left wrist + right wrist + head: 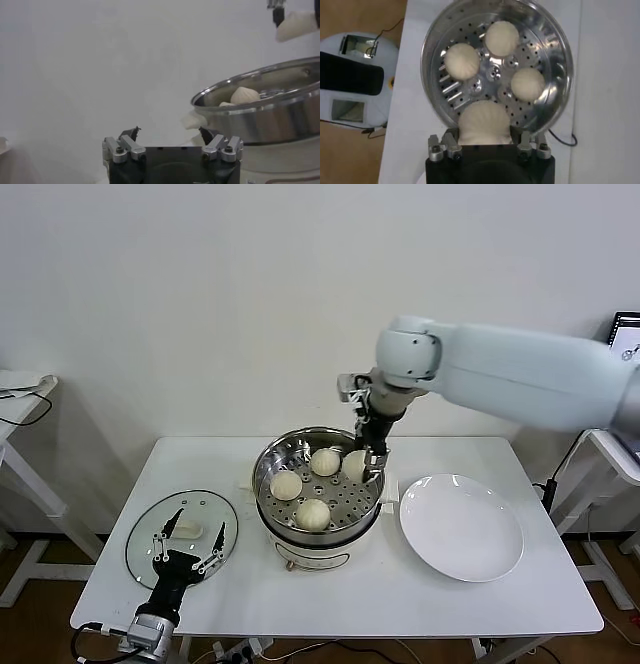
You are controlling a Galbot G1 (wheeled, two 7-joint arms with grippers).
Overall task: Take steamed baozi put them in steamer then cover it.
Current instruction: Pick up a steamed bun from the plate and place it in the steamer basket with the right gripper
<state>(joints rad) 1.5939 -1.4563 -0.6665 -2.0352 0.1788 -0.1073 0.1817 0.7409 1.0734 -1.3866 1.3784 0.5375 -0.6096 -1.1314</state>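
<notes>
The fourth steamed baozi (484, 121) sits clamped in the right gripper (364, 464), which is closed on the bun's sides and holds it just above the steamer (272, 506), over the tray's right rear portion as the head view shows it. The right wrist view looks straight down past the bun: the open patch of perforated tray (490, 75) lies directly beneath and a little ahead of the gripper, so the coming move looks like a short vertical descent and a release, not a sideways carry. The other three buns (313, 513) already rest on the tray, spread around its centre, each apart from the held one.

The white plate (461, 526) stands bare on the desk (420, 599) just right of the steamer. On the other side, left of the steamer, the glass lid (145, 536) lies flat on the desk. The left gripper (190, 542) hovers over it with its fingers spread wide and nothing between them, so the left arm is plainly the nearer one for the covering step.

No brand, label or readable writing shows on the steamer, lid or plate.
</notes>
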